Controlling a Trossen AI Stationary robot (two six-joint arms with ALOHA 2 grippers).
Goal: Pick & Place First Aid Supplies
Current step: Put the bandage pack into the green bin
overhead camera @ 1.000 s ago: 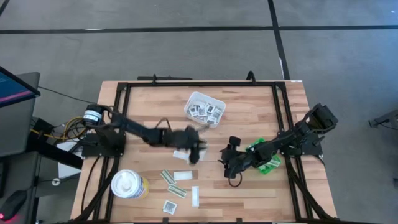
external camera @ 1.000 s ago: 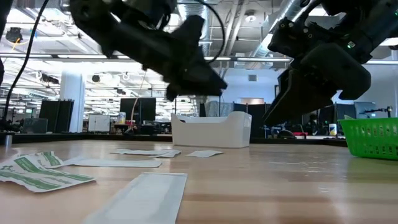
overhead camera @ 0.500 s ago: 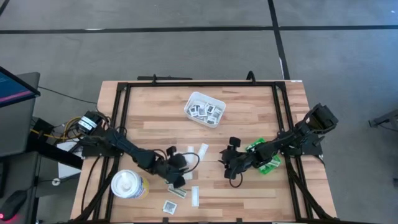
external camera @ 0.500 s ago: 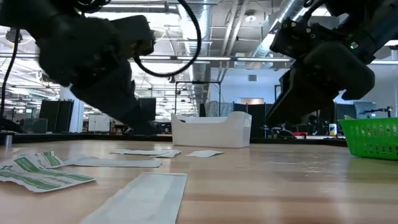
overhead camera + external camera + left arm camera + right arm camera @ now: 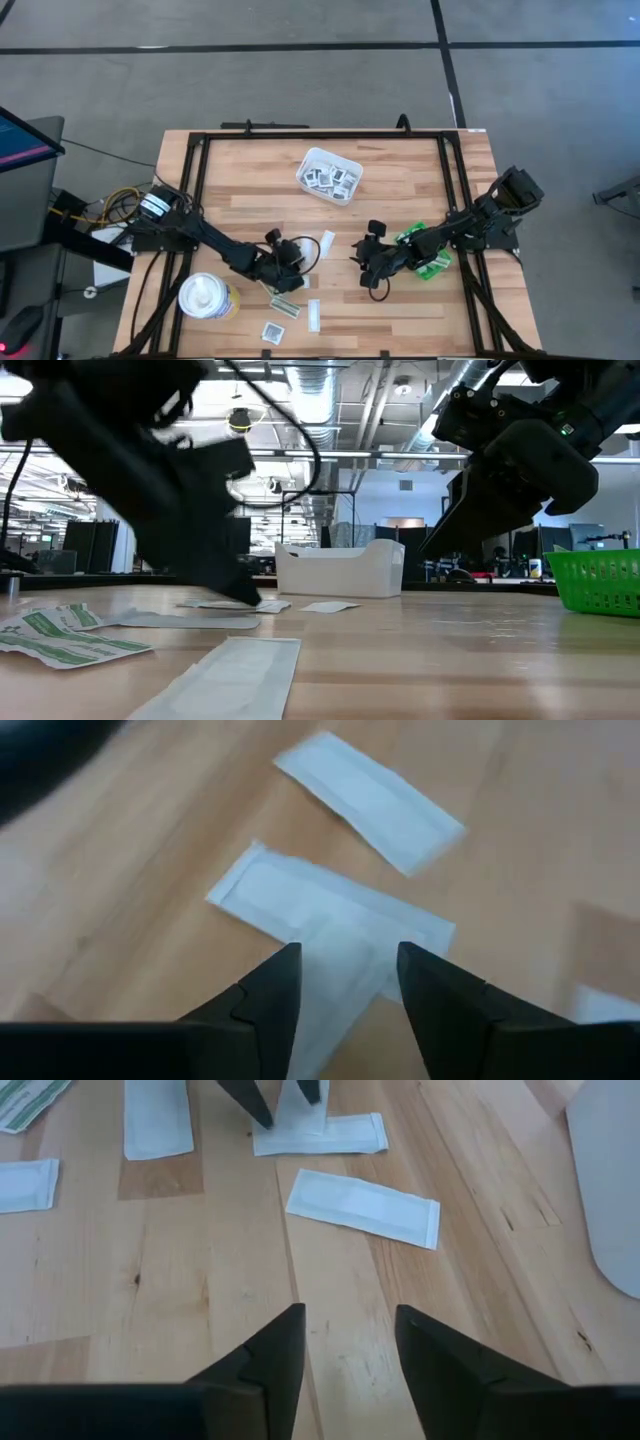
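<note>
Wooden table [image 5: 400,190] planks carry loose first aid supplies [image 5: 330,920] near the front edge. Left gripper [image 5: 342,982] is lowered over a white packet pile, jaws spread, nothing grasped. Right gripper [image 5: 345,1342] is held above bare wood beside the green bin [image 5: 428,256], jaws parted, empty.

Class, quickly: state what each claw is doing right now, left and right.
Left claw: open, holding nothing, low over a white packet.
Right claw: open, empty, above bare table.
</note>
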